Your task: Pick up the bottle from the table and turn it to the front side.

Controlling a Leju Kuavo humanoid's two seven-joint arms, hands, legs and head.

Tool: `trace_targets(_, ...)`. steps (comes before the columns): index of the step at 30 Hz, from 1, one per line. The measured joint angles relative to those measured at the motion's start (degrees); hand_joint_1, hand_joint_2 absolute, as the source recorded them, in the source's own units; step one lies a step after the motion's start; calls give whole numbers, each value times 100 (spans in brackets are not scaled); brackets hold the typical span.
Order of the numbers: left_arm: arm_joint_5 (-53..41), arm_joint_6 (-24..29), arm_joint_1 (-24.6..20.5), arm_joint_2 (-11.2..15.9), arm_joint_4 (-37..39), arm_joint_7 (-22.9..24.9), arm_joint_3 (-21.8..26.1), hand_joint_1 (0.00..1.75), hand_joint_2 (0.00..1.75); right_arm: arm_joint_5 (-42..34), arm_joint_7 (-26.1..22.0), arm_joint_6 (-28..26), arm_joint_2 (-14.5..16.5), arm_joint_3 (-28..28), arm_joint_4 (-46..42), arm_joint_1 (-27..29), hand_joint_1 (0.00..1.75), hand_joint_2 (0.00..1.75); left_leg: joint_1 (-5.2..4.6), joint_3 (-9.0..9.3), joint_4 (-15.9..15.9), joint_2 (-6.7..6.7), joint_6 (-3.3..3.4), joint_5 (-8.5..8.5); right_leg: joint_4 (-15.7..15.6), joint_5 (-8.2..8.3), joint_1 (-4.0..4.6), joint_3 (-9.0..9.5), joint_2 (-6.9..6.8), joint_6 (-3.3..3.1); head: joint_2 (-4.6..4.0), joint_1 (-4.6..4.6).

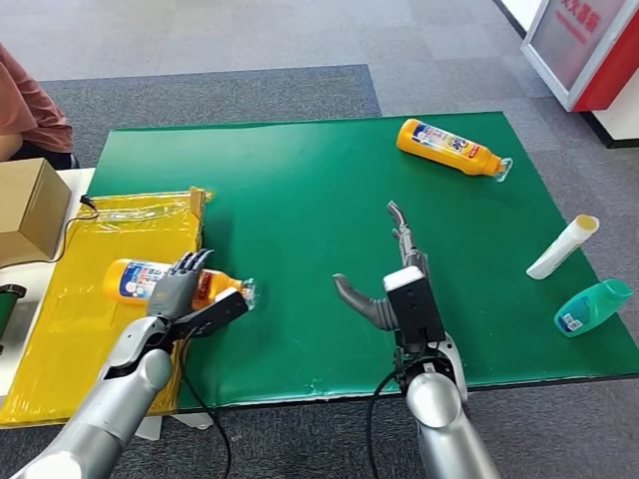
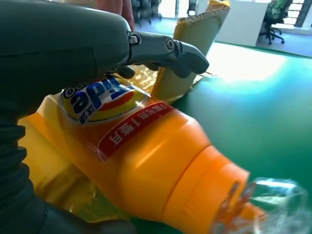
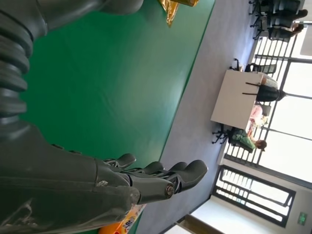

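Note:
An orange bottle (image 1: pixel 136 280) with a blue-and-white label lies on its side on the yellow bag (image 1: pixel 90 339) at the left, its clear cap (image 1: pixel 249 292) reaching over the green mat (image 1: pixel 317 200). My left hand (image 1: pixel 177 289) is around it, fingers stretched over the label and thumb along the near side. Up close, the bottle (image 2: pixel 147 151) lies between the straight fingers (image 2: pixel 165 51) of the left hand (image 2: pixel 55 44) and the thumb. My right hand (image 1: pixel 399 279) hovers open over the mat's middle, holding nothing; its fingers (image 3: pixel 162 175) are spread. A second orange bottle (image 1: pixel 450 148) lies far right.
A white tube (image 1: pixel 561 246) and a teal bottle (image 1: pixel 593 305) lie at the mat's right edge. A cardboard box (image 1: pixel 26 210) stands at the left, with a person (image 1: pixel 30 110) behind it. A red-and-white stand (image 1: pixel 580 50) is at the far right.

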Motion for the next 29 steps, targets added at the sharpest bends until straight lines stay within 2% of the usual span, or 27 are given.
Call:
trace_targets(9,1472,33,1014,172,-2307,-428,32,0,175,1,-20,-161,-62,-20,-45,302,0,175,1,-15,0,2,-6,-11,0,-10,1,-18,1,-9,0,-1)
trace_targets(14,2393,460,1631,192,-3436,-1278,154,0,175,13,-39,-234,-88,-23,-92,432,0,175,1,-15,0,4,-7,-17,0,-18,2,-21,2,-11,0,-1)
trace_targets(19,3235,979,2269,7,-4355,-2139,351,0,175,-35,-49,-409,-101,-32,-110,578,0,175,1,-15,0,4,0,-27,0,-26,1,-18,1,-4,0,-1)
trace_targets(24,4502,389,2842,-189,-4947,-2489,415,0,175,-258,-130,-519,-104,-77,-158,795,0,175,0,-15,0,4,0,-33,-1,-29,0,-18,2,-2,0,-1)
trace_targets(29,5232,-189,3147,-374,-5055,-2499,441,0,175,-825,-382,-135,-121,-98,-307,977,0,175,0,-15,0,3,-1,-36,-2,-31,-1,-18,2,-3,0,-1)
